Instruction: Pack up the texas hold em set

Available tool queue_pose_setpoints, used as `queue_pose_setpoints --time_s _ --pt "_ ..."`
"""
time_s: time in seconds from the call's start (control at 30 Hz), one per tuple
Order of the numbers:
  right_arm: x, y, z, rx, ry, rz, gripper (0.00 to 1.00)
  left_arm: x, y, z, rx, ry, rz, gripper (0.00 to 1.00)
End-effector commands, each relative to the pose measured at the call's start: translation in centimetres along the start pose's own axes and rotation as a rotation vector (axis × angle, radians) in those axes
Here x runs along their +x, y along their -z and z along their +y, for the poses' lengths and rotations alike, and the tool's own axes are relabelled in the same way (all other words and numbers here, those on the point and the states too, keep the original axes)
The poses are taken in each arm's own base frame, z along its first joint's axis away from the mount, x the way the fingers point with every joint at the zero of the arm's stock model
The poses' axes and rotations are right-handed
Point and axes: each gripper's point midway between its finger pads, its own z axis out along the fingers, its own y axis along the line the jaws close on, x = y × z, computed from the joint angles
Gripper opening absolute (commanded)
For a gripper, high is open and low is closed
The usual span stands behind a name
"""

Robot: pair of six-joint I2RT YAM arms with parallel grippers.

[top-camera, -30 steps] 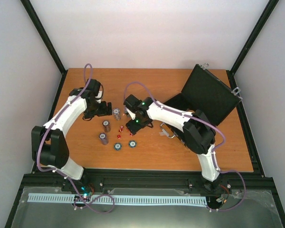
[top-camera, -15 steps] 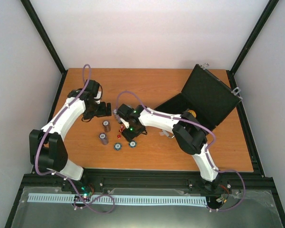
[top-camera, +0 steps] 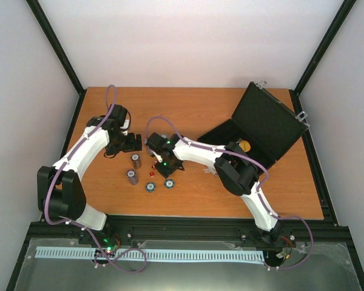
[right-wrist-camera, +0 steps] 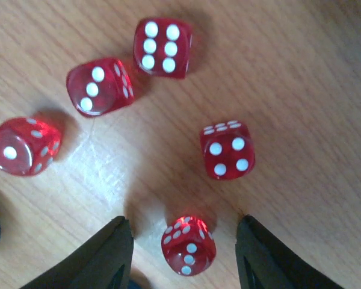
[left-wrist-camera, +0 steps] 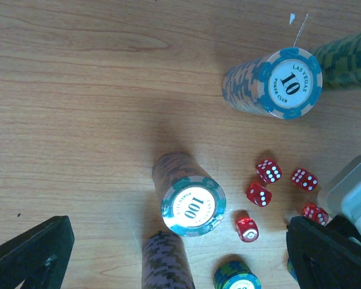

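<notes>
The black case (top-camera: 264, 124) stands open at the back right, with a small round yellowish disc (top-camera: 245, 145) in it. Chip stacks (top-camera: 135, 161) and red dice (top-camera: 152, 174) lie mid-table. My right gripper (top-camera: 160, 165) is closing, low over the dice. In the right wrist view one die (right-wrist-camera: 189, 244) lies between its fingers (right-wrist-camera: 96, 259), and several more dice (right-wrist-camera: 227, 149) lie beyond. My left gripper (top-camera: 133, 142) is open and empty above the "100" chip stack (left-wrist-camera: 192, 205). The "10" stack (left-wrist-camera: 289, 82) and the dice (left-wrist-camera: 259, 194) lie to its right.
Two short blue-green chip stacks (top-camera: 150, 187) lie nearer the front. A green stack (left-wrist-camera: 349, 54) stands upright by the "10" stack. The right gripper's white body (left-wrist-camera: 355, 192) is close to the left gripper's right finger. Black frame rails border the table.
My right gripper has moved slightly left and come down over the dice. The left gripper has shifted only slightly.
</notes>
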Motion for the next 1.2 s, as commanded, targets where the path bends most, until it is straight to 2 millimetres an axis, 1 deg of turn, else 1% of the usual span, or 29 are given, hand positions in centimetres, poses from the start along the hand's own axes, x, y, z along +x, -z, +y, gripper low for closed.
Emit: queue_pose_setpoints --time_s 0.0,0.07,0.2,0.3,0.37,0.43,0.5,0.57,0.7,0.8,0.9,0.97,1.1,1.17 --pt "-0.4 -0.7 -0.2 0.025 0.002 0.01 0.46 -0.2 0.8 -0.3 0.011 -0.012 -0.025 1.0" --pt "-0.2 -0.6 -0.3 0.028 0.003 0.014 0.41 -0.2 0.8 -0.2 0.008 -0.012 -0.025 1.0" --pt "-0.1 -0.1 -0.5 0.04 0.0 0.013 0.24 -0.2 0.7 -0.2 0.008 -0.011 -0.022 1.0" --pt "0.1 0.1 -0.7 0.053 -0.001 0.016 0.14 -0.2 0.6 -0.3 0.012 -0.007 -0.021 1.0" --pt "0.0 0.2 -1.1 0.07 -0.003 0.013 0.09 -0.2 0.6 -0.3 0.013 -0.004 -0.021 1.0" --pt "-0.3 0.8 -1.4 0.087 -0.002 -0.002 0.07 -0.2 0.6 -0.3 0.011 -0.004 -0.021 1.0" --pt "-0.8 1.8 -1.9 0.098 -0.009 -0.022 0.07 -0.2 0.6 -0.2 0.008 -0.004 -0.021 1.0" --pt "-1.2 3.3 -2.7 0.114 -0.027 -0.047 0.06 -0.1 0.6 -0.1 0.003 -0.005 -0.021 1.0" --pt "-2.2 7.6 -4.9 0.137 -0.079 -0.127 0.06 -0.1 0.6 -0.1 0.001 -0.004 -0.021 1.0" --pt "-2.2 10.4 -7.6 0.18 -0.133 -0.167 0.06 -0.1 0.6 -0.1 0.004 -0.001 -0.022 1.0" --pt "-1.1 12.3 -11.2 0.231 -0.206 -0.181 0.06 0.0 0.5 -0.2 0.007 0.001 -0.022 1.0" --pt "0.1 12.6 -14.0 0.262 -0.259 -0.176 0.06 0.0 0.4 -0.1 0.007 0.002 -0.019 1.0" --pt "2.9 12.3 -19.6 0.311 -0.364 -0.142 0.05 0.1 0.3 -0.1 0.006 -0.001 -0.012 1.0" --pt "4.3 12.0 -21.9 0.343 -0.404 -0.127 0.05 0.2 0.3 -0.1 0.003 -0.003 -0.012 1.0"
